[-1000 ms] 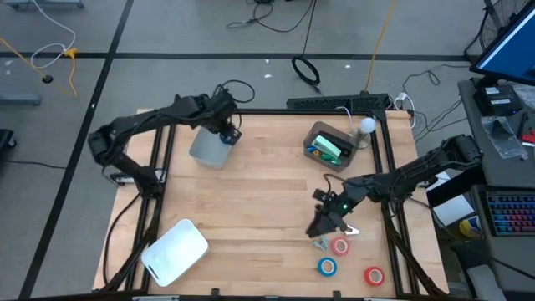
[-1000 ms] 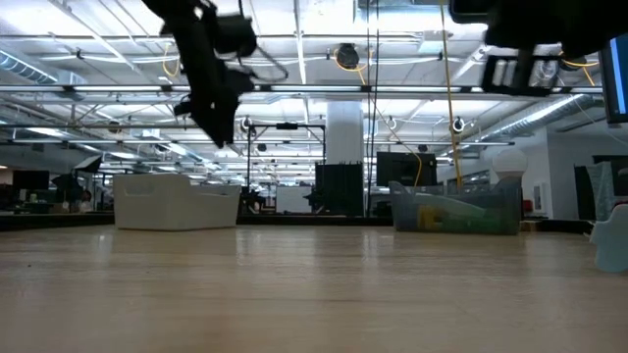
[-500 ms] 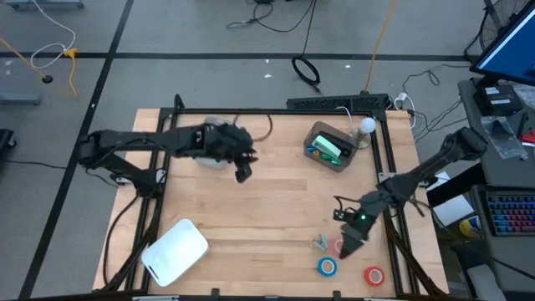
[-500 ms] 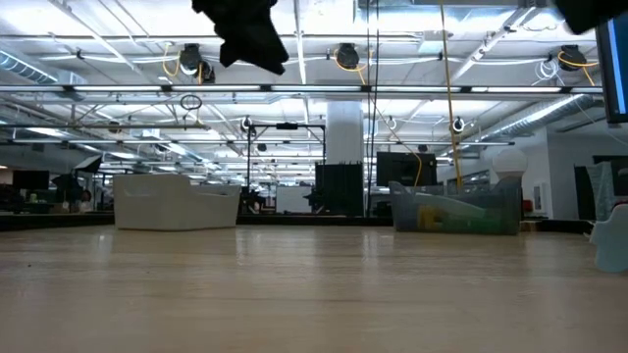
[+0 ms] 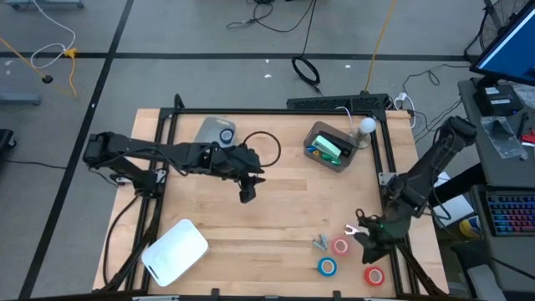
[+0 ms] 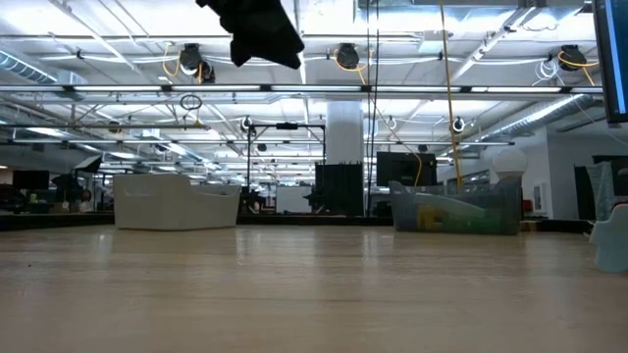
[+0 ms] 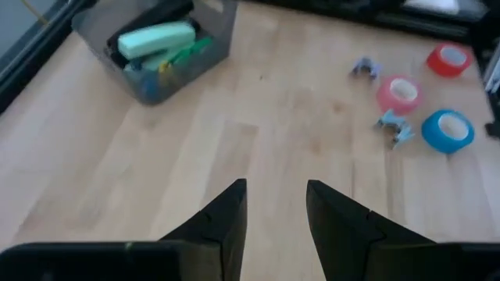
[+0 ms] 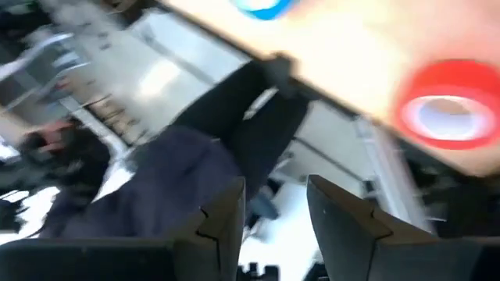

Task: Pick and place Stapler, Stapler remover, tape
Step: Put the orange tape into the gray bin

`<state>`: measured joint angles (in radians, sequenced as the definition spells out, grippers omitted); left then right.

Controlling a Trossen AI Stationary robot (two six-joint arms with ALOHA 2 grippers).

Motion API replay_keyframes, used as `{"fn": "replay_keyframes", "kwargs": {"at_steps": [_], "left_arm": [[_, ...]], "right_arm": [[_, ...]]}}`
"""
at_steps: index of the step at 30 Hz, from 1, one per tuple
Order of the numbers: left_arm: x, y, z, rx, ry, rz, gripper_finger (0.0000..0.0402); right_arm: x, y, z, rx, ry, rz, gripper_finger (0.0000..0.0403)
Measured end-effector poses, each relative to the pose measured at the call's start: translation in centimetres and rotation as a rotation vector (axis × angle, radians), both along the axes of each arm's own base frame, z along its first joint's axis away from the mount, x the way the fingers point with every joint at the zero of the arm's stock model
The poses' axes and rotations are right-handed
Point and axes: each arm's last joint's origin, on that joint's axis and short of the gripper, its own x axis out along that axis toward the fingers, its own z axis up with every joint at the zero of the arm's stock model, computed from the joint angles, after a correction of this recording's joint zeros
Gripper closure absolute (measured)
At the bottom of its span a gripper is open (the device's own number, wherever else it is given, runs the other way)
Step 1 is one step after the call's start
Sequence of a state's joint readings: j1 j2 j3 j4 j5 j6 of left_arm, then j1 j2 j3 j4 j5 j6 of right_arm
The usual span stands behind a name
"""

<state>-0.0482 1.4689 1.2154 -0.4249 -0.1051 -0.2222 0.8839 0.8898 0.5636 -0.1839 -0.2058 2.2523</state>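
Note:
Three tape rolls lie flat near the table's near right corner: a red one (image 5: 339,246), a blue one (image 5: 327,267) and another red one (image 5: 374,275); a fourth shows in the grey bin. Two small claw-like staple removers (image 5: 321,242) (image 5: 351,229) lie beside them. A green stapler (image 5: 328,149) rests in the clear container (image 5: 314,134). My left gripper (image 5: 247,194) hangs open over the table's middle, its fingers (image 7: 226,215) pointing toward the tapes (image 7: 400,92). My right gripper (image 5: 368,242) is open, just right of the tapes, with a red roll (image 8: 448,112) ahead.
A white bin (image 5: 174,249) sits at the near left corner and a grey bin (image 5: 216,131) at the far edge. The black frame rails (image 5: 391,209) run along the table's sides. In the low view my left arm (image 6: 257,34) shows high above the table.
My left gripper has left the grey bin and swung toward the table's middle, rightward and nearer. My right gripper has drawn away from the staple remover beside the tapes, toward the right near corner. The tapes and removers have stayed put.

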Motion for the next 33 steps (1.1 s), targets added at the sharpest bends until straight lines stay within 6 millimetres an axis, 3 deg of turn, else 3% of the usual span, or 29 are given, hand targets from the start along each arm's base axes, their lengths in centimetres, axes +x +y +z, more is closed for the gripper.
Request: {"fn": "replay_keyframes", "kwargs": {"at_steps": [5, 15, 25, 33], "left_arm": [[0.0, -0.2, -1.6, -0.044, -0.019, 0.026, 0.0268], [-0.1, -0.2, -2.9, -0.081, -0.024, 0.055, 0.0268], [0.2, -0.2, -2.5, -0.083, -0.078, 0.051, 0.0268], [0.2, -0.2, -2.5, -0.09, -0.077, 0.056, 0.0268]], "right_arm": [[-0.9, 1.2, -1.0, -0.042, 0.081, 0.051, 0.0271], [-1.2, 3.8, 0.4, -0.266, 0.107, 0.216, 0.0271], [-0.9, 5.2, -2.8, -0.488, 0.062, 0.43, 0.0271], [-0.6, 6.0, -3.9, -0.53, -0.012, 0.541, 0.0271]]}}
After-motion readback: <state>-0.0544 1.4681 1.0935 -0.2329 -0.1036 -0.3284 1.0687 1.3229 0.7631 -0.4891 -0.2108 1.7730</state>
